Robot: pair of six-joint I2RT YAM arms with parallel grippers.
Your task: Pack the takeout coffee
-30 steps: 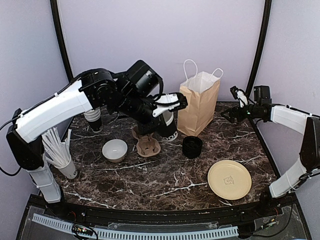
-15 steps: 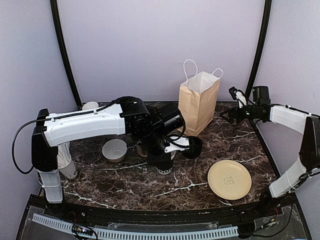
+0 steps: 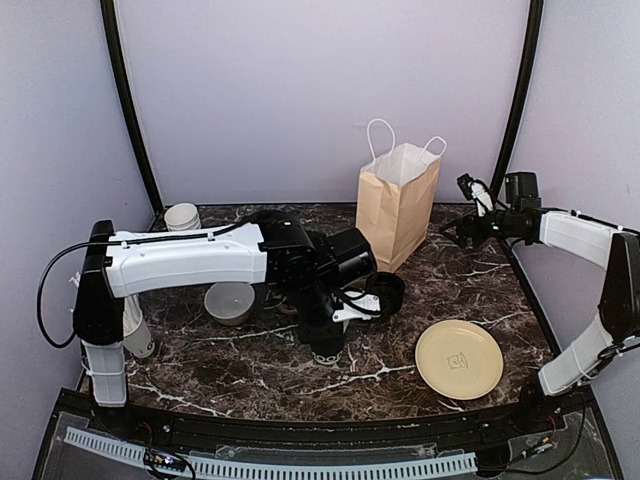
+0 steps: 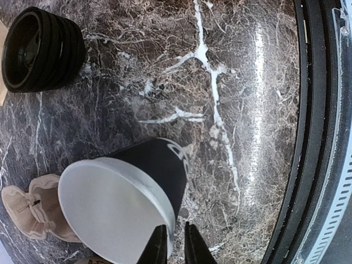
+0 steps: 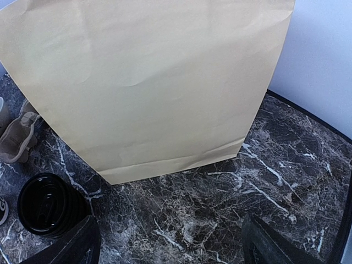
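No lidded coffee cup shows in any view. My left gripper [image 3: 323, 330] [image 4: 175, 247] is opening at the rim of a lidless black paper cup [image 3: 328, 351] [image 4: 157, 165] with white lettering and a white inside, one finger inside the rim and one outside. It is letting go of the cup, upright at the table's front middle, base at or just above the marble. My right gripper [image 3: 452, 231] [image 5: 170, 245] is open and empty, low over the table right of the brown paper bag [image 3: 397, 205] [image 5: 143, 82], facing it.
A low stack of black lids [image 3: 385, 291] [image 4: 41, 47] [image 5: 49, 206] sits beside the bag. A pulp cup carrier [image 4: 27, 212] [image 5: 16, 137] lies behind the left arm. A bowl [image 3: 228, 301], a cream plate [image 3: 459, 358] and a nested cup stack [image 3: 182, 215] are also on the table.
My left arm swung down from beside the bag to the front middle of the table, carrying the lidless cup. The right arm has not moved.
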